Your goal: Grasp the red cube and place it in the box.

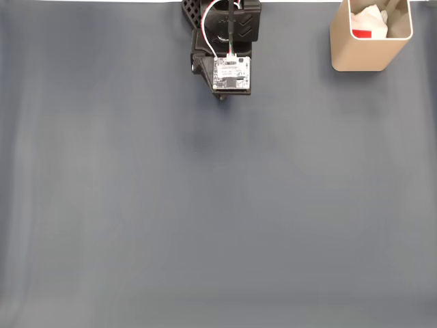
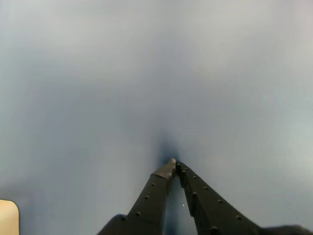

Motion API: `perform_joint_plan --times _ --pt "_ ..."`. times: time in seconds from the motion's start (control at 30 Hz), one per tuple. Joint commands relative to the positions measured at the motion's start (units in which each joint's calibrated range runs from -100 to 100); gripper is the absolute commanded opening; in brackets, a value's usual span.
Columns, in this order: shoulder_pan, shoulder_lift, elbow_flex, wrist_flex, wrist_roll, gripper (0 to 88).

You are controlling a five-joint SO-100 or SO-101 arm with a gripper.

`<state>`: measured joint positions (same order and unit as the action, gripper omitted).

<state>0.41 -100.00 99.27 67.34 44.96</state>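
The red cube (image 1: 362, 33) is seen inside the beige box (image 1: 362, 58). In the wrist view the gripper (image 2: 174, 164) is closed, tips touching, nothing held.

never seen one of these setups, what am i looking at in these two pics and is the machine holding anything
This is a small robot arm on a table covered with a dark grey cloth. The fixed view looks straight down: the arm is folded up at the top edge, and a tall beige box stands at the top right. Inside the box you can see something red, which looks like the red cube, next to something white.

The wrist view comes from a camera riding on the arm, looking along its end effector. The two dark fingers meet at their tips with nothing between them, so it holds nothing. The beige corner at the lower left of that view is probably the box.
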Motion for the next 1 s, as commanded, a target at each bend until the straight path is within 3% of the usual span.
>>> perform_joint_plan --times 0.0,0.97 --pt "-0.38 0.09 0.55 4.92 -0.15 0.1" --pt "-0.02 0.09 0.55 8.69 2.0 0.8"
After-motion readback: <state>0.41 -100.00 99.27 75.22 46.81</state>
